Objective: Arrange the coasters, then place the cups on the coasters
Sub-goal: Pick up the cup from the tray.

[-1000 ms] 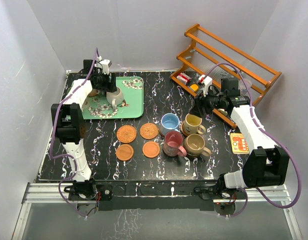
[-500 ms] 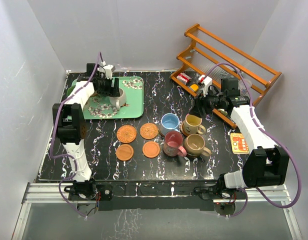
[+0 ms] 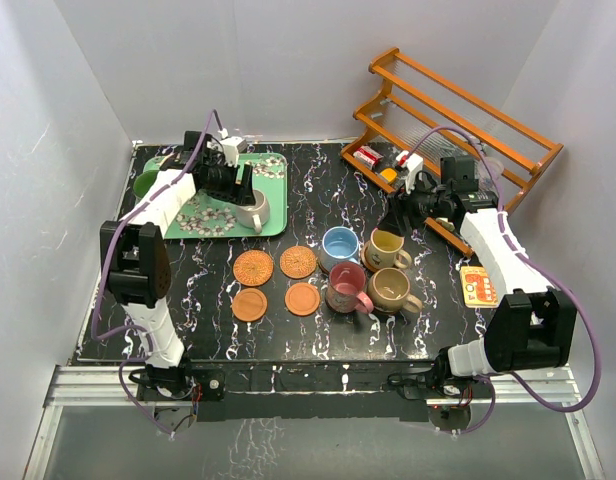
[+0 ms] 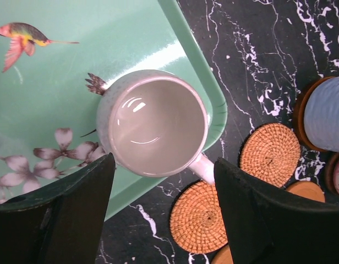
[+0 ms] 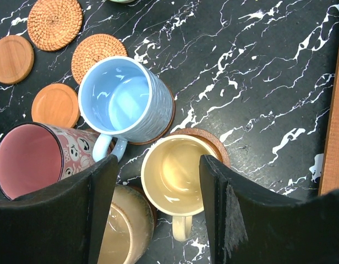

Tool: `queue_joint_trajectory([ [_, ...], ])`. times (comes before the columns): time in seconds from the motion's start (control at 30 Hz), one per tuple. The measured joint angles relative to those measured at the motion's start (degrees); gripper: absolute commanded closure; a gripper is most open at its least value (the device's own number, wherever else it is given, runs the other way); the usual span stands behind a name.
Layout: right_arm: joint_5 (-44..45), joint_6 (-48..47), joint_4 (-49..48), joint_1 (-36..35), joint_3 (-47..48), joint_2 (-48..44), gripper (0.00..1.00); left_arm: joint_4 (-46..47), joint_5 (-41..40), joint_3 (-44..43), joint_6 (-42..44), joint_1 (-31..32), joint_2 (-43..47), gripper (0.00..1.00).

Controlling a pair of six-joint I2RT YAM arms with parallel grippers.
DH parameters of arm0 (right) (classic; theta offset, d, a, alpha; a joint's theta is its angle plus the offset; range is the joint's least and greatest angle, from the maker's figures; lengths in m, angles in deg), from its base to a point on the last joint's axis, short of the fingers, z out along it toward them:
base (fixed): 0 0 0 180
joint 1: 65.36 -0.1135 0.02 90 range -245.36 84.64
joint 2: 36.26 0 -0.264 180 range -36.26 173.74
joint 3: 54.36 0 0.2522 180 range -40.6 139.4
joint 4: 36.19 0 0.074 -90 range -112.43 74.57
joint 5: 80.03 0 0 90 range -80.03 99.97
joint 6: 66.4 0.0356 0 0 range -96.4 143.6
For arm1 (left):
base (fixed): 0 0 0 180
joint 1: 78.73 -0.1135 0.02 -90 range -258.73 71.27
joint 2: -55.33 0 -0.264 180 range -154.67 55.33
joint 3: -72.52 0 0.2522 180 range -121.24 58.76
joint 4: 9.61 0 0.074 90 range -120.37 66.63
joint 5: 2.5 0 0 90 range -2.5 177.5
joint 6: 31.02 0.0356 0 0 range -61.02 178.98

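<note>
My left gripper (image 3: 243, 192) is shut on a pale grey-white cup (image 3: 253, 212) (image 4: 153, 121), which hangs over the right front edge of the green tray (image 3: 273, 190). Two woven coasters (image 3: 253, 267) (image 3: 298, 262) and two smooth orange coasters (image 3: 250, 305) (image 3: 302, 299) lie bare in mid-table. The light blue cup (image 3: 338, 243), yellow-cream cup (image 3: 386, 247), pink cup (image 3: 346, 287) and tan cup (image 3: 393, 290) stand on dark brown coasters. My right gripper (image 3: 400, 213) (image 5: 158, 187) hovers open over the yellow-cream cup (image 5: 178, 176). A green cup (image 3: 145, 183) sits at the tray's left end.
A wooden rack (image 3: 458, 110) with small items stands at the back right, close behind my right arm. A square orange card (image 3: 478, 285) lies near the table's right edge. White walls enclose the table on three sides.
My left gripper has carried the pale cup rightward and toward the front, from the tray's middle to its right edge. The right arm has barely moved.
</note>
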Motion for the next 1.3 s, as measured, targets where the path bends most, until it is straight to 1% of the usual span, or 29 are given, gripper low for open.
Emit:
queue_joint_trajectory([
  [0.17,-0.09,-0.02,0.0,0.0,0.0,0.33,0.4,-0.66,-2.69,-1.38,3.85,-0.02,-0.13,0.26],
  [0.27,-0.07,-0.09,0.02,0.0,0.0,0.35,0.4,-2.23,-4.39,-5.4,7.93,0.02,-2.38,0.25],
  [0.33,-0.04,-0.17,0.02,0.0,0.0,0.35,0.39,-2.58,-5.44,-8.17,10.69,0.04,-4.57,0.26],
  [0.47,-0.02,-0.22,0.0,0.0,0.0,0.35,0.39,-3.74,-6.49,-11.15,14.67,0.26,-7.91,0.31],
  [0.63,0.15,-0.39,0.07,0.0,0.0,0.66,0.38,-6.71,-6.54,-15.93,18.29,1.51,-12.59,0.39],
  [0.97,0.2,-0.44,0.28,0.0,0.0,0.98,0.38,-11.85,-8.5,-24.33,22.45,4.59,-18.97,0.61],
  [1.3,0.2,-0.5,1.09,0.0,0.0,0.98,0.37,-14.32,-11.3,-25.24,25.09,5.51,-20.37,0.83],
])
